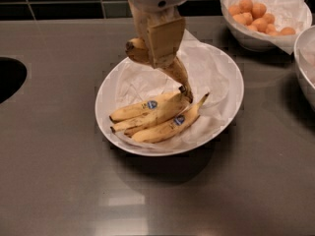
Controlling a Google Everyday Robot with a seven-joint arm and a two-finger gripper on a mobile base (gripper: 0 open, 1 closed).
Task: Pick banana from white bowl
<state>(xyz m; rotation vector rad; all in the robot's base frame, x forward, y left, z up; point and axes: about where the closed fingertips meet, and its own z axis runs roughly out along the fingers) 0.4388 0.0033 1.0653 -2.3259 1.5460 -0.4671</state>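
1. The claw (pixel 158 42) is hanging over the far-left part of the white bowl (pixel 231 77), its fingers clamping the middle of the blotched banana (pixel 178 72).
2. The banana is sitting in that grip on a slant: its dark blunt end is sticking out to the left of the claw, and its other end is pointing down and to the right toward the fruit below.
3. That lower tip is ending just at the pile; whether it is touching or hanging clear I cannot tell.
4. Judging by this, the grasp is made and the lifting-out step is under way. The next move is calling for a straight rise until the tip is clearing the pile and the rim, with the grip staying firm so the slanted fruit is not swinging or slipping.
5. Three cleaner bananas (pixel 157 114) are lying on the crinkled paper (pixel 206 68) in the near half of the bowl.
6. Two of them are wearing blue stickers (pixel 151 104); the print is too small to read.
7. On the tabletop (pixel 59 171), a smaller bowl (pixel 246 38) of orange fruits (pixel 256 14) is standing far right, well apart.
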